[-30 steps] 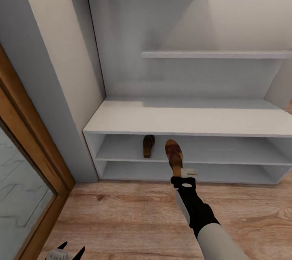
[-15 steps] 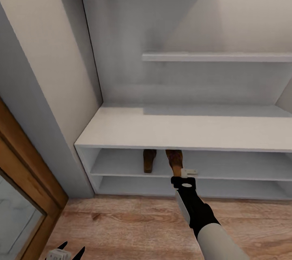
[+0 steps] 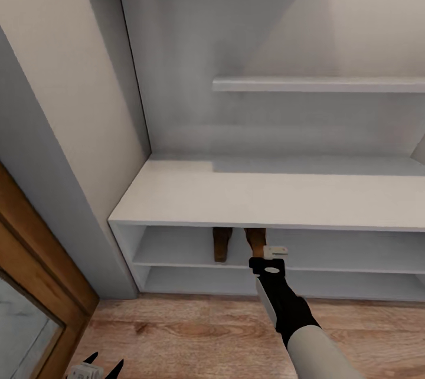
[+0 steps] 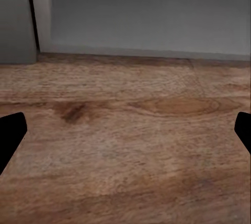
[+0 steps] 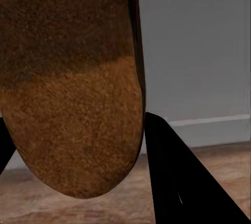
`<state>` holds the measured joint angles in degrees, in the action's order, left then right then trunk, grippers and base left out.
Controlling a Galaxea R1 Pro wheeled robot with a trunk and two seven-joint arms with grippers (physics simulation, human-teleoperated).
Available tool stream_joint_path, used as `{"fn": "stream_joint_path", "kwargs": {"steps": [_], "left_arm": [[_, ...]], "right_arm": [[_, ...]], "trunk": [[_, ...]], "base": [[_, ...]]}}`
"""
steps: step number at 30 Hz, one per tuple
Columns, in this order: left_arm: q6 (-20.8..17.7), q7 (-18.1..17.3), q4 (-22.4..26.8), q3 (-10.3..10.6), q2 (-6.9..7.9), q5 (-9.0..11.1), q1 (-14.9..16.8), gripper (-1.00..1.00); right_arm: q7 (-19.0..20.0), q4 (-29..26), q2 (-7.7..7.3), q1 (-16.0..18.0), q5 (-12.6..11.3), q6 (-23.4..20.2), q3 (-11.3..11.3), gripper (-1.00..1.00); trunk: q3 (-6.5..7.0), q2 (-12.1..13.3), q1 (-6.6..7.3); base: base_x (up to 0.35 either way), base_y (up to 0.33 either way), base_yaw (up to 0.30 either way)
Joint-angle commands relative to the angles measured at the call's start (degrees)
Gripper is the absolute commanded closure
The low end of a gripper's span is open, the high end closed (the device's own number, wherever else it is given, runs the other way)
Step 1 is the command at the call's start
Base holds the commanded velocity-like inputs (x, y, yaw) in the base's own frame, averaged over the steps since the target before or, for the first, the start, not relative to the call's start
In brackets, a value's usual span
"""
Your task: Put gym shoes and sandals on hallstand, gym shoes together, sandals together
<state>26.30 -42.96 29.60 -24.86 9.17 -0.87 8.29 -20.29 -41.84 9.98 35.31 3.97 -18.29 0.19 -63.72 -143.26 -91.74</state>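
Observation:
The pale grey hallstand (image 3: 265, 196) stands against the wall ahead. On its upper shelf level a brown sandal (image 3: 221, 244) lies toe-inward. Just to its right is the second sandal (image 3: 255, 241), also (image 5: 73, 103), with its front under the flat top and my right gripper (image 3: 265, 252) shut on its heel end. In the right wrist view, the tan footbed sits between the black fingers (image 5: 178, 182). My left gripper (image 3: 97, 366), also (image 4: 125, 130), hangs open low over the corridor floor (image 4: 125, 156) with nothing in it. The two gym shoes are out of view.
A floating shelf (image 3: 319, 84) hangs above the hallstand's top. A grey wall panel (image 3: 53, 149) and a wooden door frame (image 3: 35, 261) close off the left side. The lower shelf level (image 3: 195, 281) sits just above the plank floor (image 3: 195, 332).
The view has moved closer to the hallstand. The held sandal has gone forward from in front of the unit into the upper shelf level, beside the other sandal. The left gripper has stayed put.

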Motion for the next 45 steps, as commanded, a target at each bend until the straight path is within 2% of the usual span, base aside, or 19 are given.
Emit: {"fn": "stream_joint_path", "kwargs": {"steps": [1, 25, 31, 45], "left_arm": [[0.16, -0.37, -0.07, -0.28, -0.03, -0.10, 0.06, -1.00], [0.24, -0.37, -0.07, -0.34, -0.11, -0.04, 0.06, -1.00], [0.17, -0.37, -0.07, -0.35, -0.11, -0.09, 0.06, -1.00], [0.16, -0.37, -0.07, -0.42, -0.11, -0.09, 0.06, -1.00]], "right_arm": [[-0.14, -0.08, 0.02, 0.02, 0.21, -0.43, 0.01, 1.00], [-0.14, 0.00, 0.02, 0.02, 0.25, -0.42, -0.01, 1.00], [-0.11, -0.03, 0.02, 0.02, 0.25, -0.41, -0.01, 1.00], [-0.10, -0.03, 0.02, 0.02, 0.25, -0.37, -0.01, 1.00]], "trunk": [[-0.05, -0.02, -0.01], [-0.05, -0.02, -0.01], [-1.61, -0.10, -0.16], [-1.74, -0.10, -0.16]], "base": [[0.180, 0.144, 0.000], [0.074, 0.054, 0.000], [0.000, 0.000, 0.057], [0.038, 0.000, 0.014]]}}
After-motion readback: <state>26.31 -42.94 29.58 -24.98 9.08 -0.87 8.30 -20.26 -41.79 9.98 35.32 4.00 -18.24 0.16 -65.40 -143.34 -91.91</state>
